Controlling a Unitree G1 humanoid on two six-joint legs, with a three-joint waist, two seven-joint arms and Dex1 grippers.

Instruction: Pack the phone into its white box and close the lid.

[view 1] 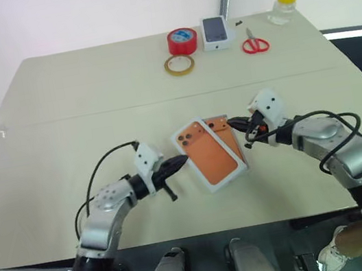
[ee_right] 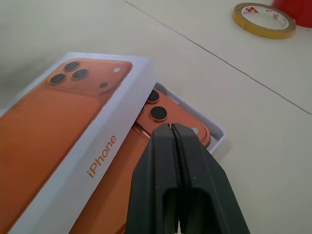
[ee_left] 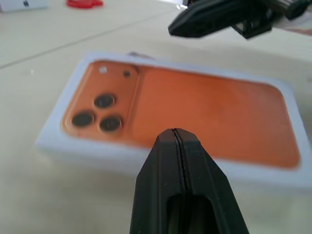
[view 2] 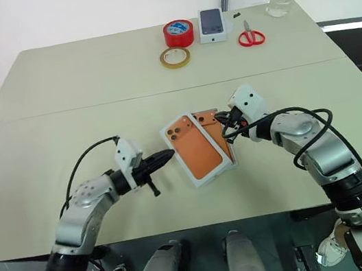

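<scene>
Both grippers have their jaws pressed together and hold nothing. The right gripper point(view 1: 233, 125) hovers just over the phone point(ee_right: 168, 114), which lies in the white box point(ee_right: 218, 138) on the table point(view 1: 77, 97). The lid point(view 1: 203, 151), printed with an orange phone picture, lies askew, covering the box only partly. The left gripper point(view 1: 184, 161) seems just beside the lid's edge.

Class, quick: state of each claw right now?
Left claw: closed, holding nothing, beside the lid.
Right claw: closed, holding nothing, at the white box with the phone in it.
</scene>
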